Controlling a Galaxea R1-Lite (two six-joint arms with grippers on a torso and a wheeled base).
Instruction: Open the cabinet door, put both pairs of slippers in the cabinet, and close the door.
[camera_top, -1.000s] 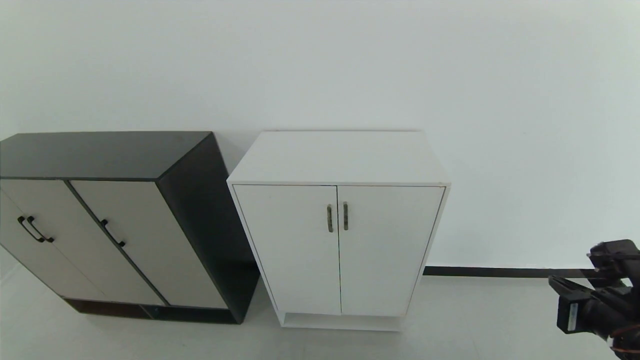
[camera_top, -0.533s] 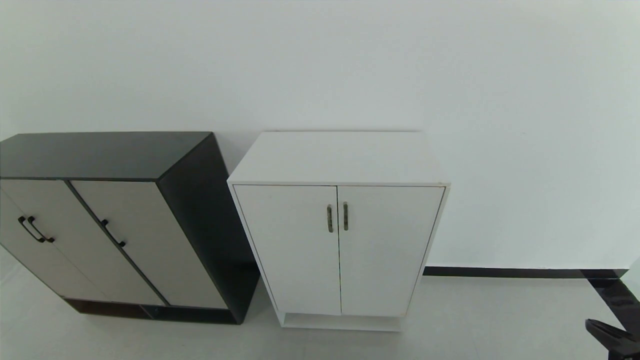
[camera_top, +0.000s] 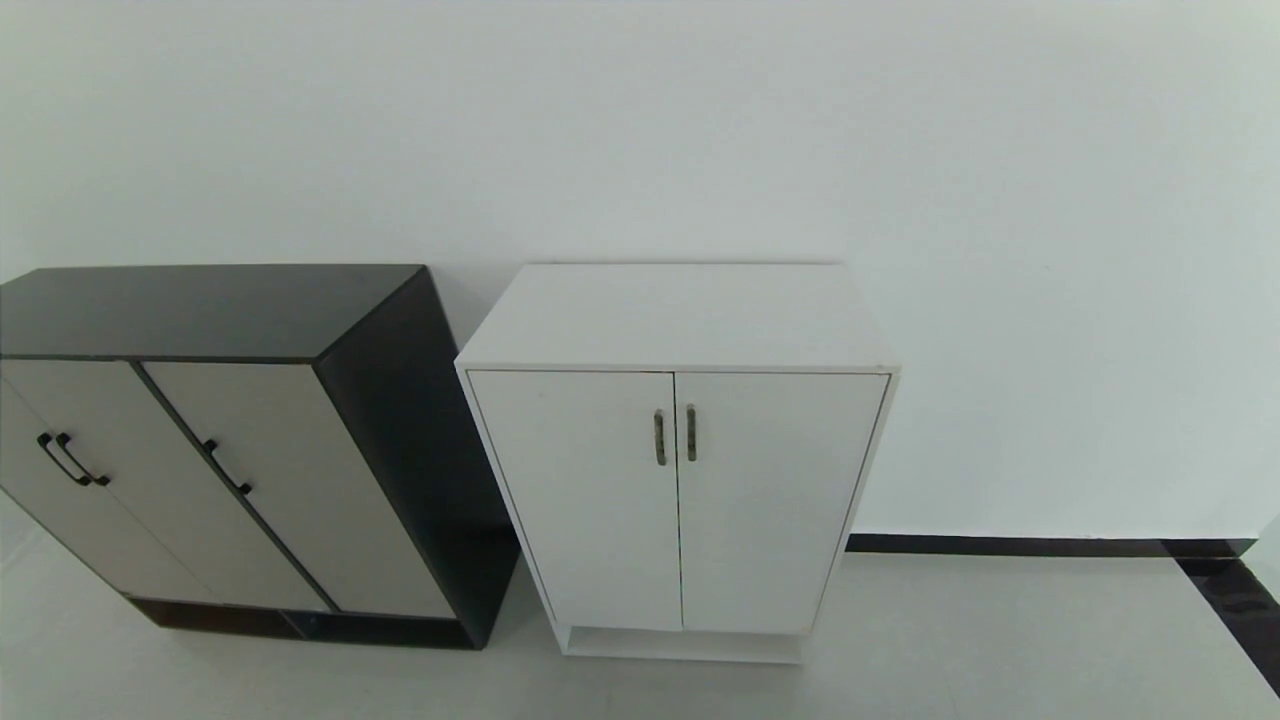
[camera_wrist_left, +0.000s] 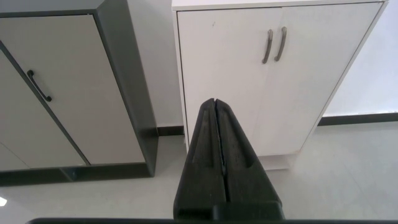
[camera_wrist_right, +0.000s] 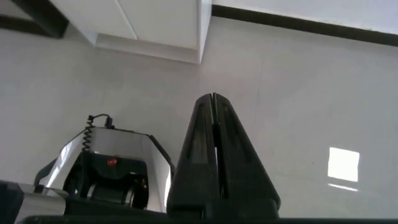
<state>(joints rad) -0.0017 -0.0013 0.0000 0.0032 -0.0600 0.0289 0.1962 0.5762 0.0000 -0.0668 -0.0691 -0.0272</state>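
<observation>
A white cabinet with two doors stands against the wall, both doors closed, its two metal handles side by side at the middle. In the left wrist view the same white cabinet stands ahead, and my left gripper is shut with nothing in it, held in front of the left door and well apart from it. My right gripper is shut and empty, hanging over bare floor near the cabinet's bottom corner.
A black cabinet with grey doors and black handles stands close to the left of the white one. A dark baseboard strip runs along the wall on the right. Pale open floor lies before both cabinets.
The right arm, seen at the lower right of the head view a second ago, has moved out of that view. The cabinets have not moved.
</observation>
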